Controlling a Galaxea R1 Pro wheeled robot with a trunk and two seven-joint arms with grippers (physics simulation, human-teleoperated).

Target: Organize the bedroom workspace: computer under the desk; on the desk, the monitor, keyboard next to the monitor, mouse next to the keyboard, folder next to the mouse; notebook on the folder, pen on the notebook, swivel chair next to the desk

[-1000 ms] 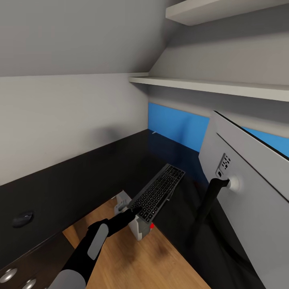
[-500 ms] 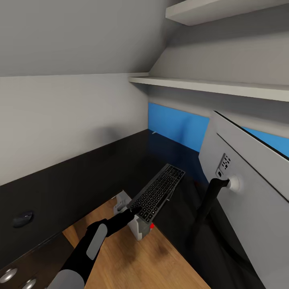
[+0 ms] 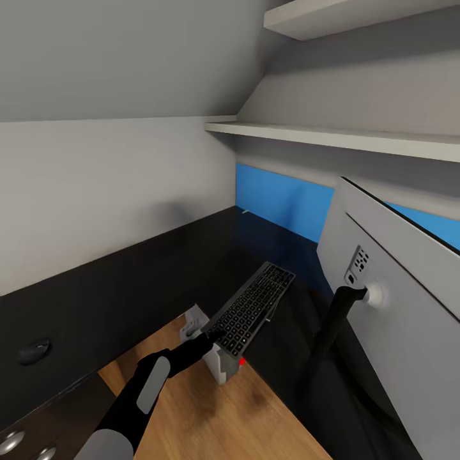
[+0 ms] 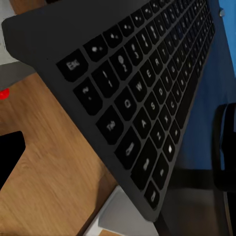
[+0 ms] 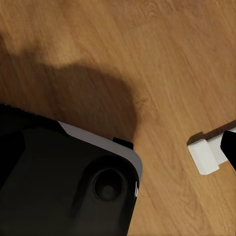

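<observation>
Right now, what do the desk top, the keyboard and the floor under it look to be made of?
All three are simulator renders, so these are guesses. The desk top looks like glossy black laminate or lacquer: it faintly mirrors the wall. The keyboard looks like matt dark-grey plastic with black keys and white legends. The floor looks like light wood boards with visible grain.

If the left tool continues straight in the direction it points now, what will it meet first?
Most likely the keyboard. The left tool already sits at its near end, and the left wrist view looks along the key rows toward the blue back panel. Whether they already touch cannot be told.
</observation>
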